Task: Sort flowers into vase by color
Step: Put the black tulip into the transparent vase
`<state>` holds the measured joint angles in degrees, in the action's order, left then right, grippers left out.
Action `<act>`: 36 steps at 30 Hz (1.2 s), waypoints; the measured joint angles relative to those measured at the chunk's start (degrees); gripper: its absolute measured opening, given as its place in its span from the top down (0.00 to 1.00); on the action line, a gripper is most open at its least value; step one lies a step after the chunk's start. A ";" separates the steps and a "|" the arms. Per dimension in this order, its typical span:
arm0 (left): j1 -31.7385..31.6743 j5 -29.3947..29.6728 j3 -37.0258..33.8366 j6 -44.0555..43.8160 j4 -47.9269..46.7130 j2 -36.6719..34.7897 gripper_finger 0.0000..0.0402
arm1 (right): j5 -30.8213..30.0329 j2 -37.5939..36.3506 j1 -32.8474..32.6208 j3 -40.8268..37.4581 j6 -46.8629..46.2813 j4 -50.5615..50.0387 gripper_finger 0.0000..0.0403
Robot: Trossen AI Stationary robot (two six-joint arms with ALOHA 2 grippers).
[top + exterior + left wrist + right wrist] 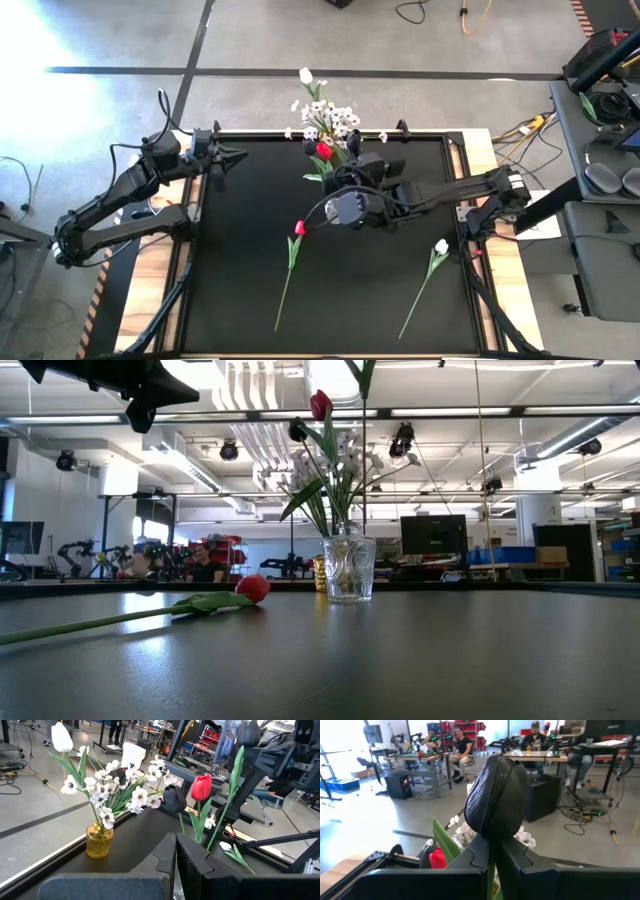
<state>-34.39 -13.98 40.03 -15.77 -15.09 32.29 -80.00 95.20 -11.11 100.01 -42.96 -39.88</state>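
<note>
Flowers lie and stand on a matte black tabletop (250, 200) framed in pale wood, with polished concrete floor around it. The left gripper (232, 157) hovers at the table's far left corner, fingers pressed together and holding nothing. A red tulip (299, 228) lies mid-table on its long green stem. Behind it a faceted glass vase (348, 569) holds a red tulip and a black tulip, and an amber one holds a white tulip (306, 75) and white blossom sprays (335, 118). The right gripper (492, 854) is clamped on a dark tulip (496, 805) above the vases. A second white tulip (441, 246) lies toward the right.
</note>
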 joint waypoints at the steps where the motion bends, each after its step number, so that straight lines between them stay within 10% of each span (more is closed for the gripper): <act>1: 0.00 0.00 0.00 0.00 -0.03 0.00 1.00 | -0.58 0.12 -0.02 -0.02 -0.04 0.01 0.97; 29: 0.04 0.02 0.00 0.22 -0.18 -0.02 1.00 | -3.46 3.10 0.28 -0.02 -0.60 2.87 0.97; 36: 0.04 0.02 0.00 0.58 -0.18 -0.02 1.00 | 4.18 3.30 1.79 -0.04 0.55 1.38 0.96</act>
<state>-34.35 -13.96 40.03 -15.19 -15.27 32.27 -75.83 98.50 -9.33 99.96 -42.41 -38.50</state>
